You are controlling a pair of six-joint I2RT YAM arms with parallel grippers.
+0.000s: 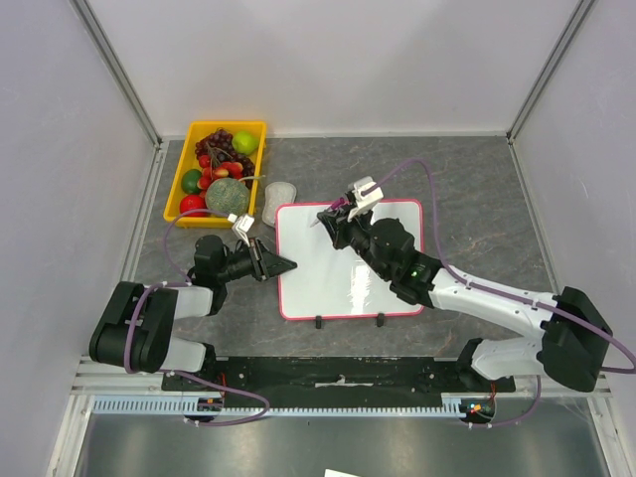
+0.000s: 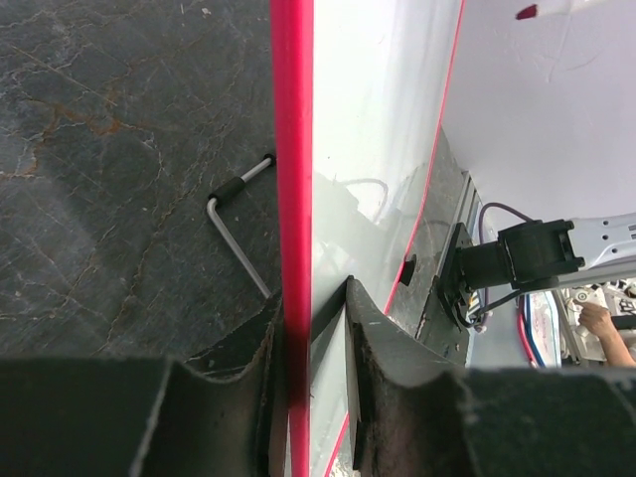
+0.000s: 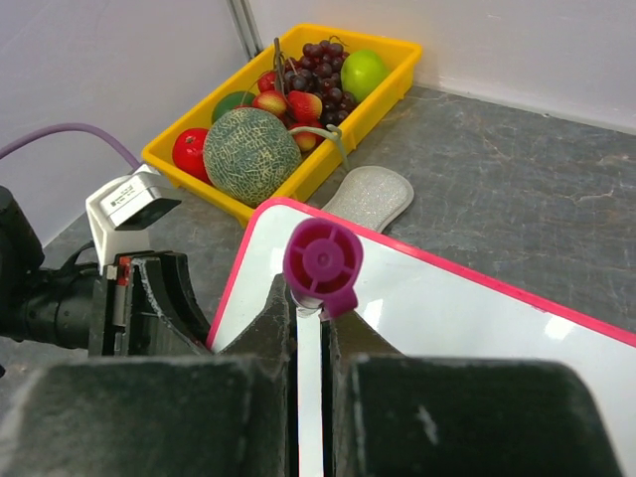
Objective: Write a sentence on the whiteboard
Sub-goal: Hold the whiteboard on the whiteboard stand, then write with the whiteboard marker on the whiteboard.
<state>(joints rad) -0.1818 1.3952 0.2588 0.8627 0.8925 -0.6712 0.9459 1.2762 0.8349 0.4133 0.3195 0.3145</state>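
Board held at a slant, pen poised near its far-left corner, nothing written yet.

The whiteboard [image 1: 348, 283] stands mid-table, its two black feet [image 1: 317, 321] on the near edge, and no sentence shows on its surface. The left gripper [image 2: 310, 298] is clamped across the pink frame on the left edge. The right gripper [image 1: 336, 221] is closed around a marker [image 3: 322, 263] with a magenta end, above the far-left part of the board; I cannot tell whether the nib touches. To write well, I'd judge the left hold should stay firm while the pen comes down lightly, starting high and left so that two lines fit. Just beyond the far-left corner lies a pale eraser pad [image 1: 279, 198], then a yellow fruit tray [image 1: 229, 124] with a melon [image 1: 228, 196]. Both are clear of the strokes.
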